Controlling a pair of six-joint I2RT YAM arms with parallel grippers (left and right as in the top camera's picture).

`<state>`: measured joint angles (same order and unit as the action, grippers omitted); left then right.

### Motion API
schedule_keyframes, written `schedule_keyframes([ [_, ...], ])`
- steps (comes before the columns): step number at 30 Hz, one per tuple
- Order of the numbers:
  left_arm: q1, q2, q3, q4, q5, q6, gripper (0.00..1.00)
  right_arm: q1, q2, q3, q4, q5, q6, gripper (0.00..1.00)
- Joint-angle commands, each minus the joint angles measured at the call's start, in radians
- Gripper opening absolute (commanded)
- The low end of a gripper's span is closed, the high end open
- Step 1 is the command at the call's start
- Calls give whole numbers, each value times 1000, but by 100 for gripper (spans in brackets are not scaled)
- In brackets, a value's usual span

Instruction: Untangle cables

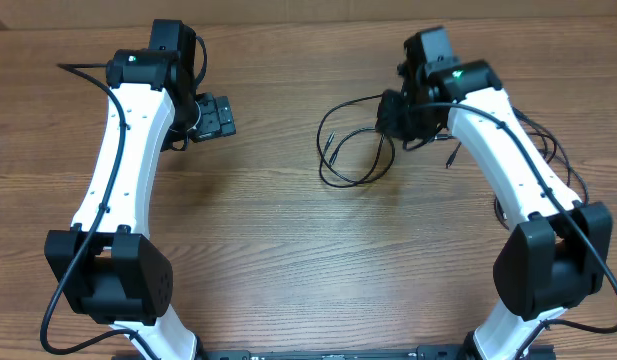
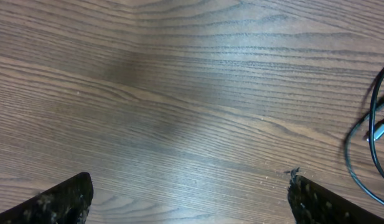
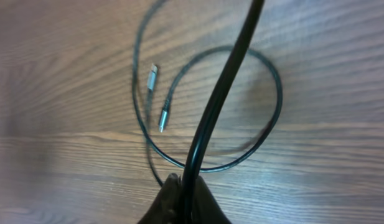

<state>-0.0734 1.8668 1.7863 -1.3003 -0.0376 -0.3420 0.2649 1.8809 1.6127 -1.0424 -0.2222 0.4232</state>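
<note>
Wood-grain brown table point(image 1: 278, 250), flat top. It carries every item below and is bare across its middle and along the near edge.

Left arm point(image 1: 118, 165), white shell with black joints. It rises from the near-left corner and reaches toward the far edge, well apart from the work, probably so that the other side has room.

Right arm point(image 1: 508, 150), same build. It rises from the near-right corner and bends inward over the tangle.

Left gripper point(image 1: 213, 117), black, two fingers. Its jaws are spread wide and hold nothing, and it hovers over bare wood. Only one edge of the loops shows at the margin of its wrist view. It looks ready to take a second strand.

Right gripper point(image 3: 184, 190), black, two fingers. The fingers are pinched together on one strand, which runs up past the wrist camera. The strand is probably held raised so it can be drawn clear of the loops beneath.

Cables point(image 3: 232, 68), thin black flexible cords.
- They lie toward the far edge, right of the middle, under and just beside the right gripper.
- The loops are slack and cross one another, not yet separated.
- More thin black strands lie near the right edge; it cannot be told whether these are task cords or arm wiring.

Plugs point(image 3: 152, 78), two small silver-tipped connectors. They lie inside the largest loop, near each other but apart. As loose free ends, they could probably be pulled through.
</note>
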Motion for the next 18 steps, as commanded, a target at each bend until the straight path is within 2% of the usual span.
schedule_keyframes([
  [1, -5, 10, -4, 0, 5, -18, 100, 11, -6, -88, 45, -17, 69, 10],
  [4, -5, 10, -4, 0, 5, -18, 100, 18, -6, -172, 108, -23, 113, 14],
  [9, -5, 10, -4, 0, 5, -18, 100, 35, -6, -243, 158, -27, 111, 30],
  [13, -5, 10, -4, 0, 5, -18, 100, 59, -6, -251, 156, -27, 112, 32],
  [15, -5, 10, -4, 0, 5, -18, 100, 74, -6, -251, 154, -26, 112, 57],
  [16, -5, 10, -4, 0, 5, -18, 100, 81, -6, -251, 154, -26, 112, 85],
  [18, -5, 10, -4, 0, 5, -18, 100, 89, -6, -251, 155, -13, 109, 90],
])
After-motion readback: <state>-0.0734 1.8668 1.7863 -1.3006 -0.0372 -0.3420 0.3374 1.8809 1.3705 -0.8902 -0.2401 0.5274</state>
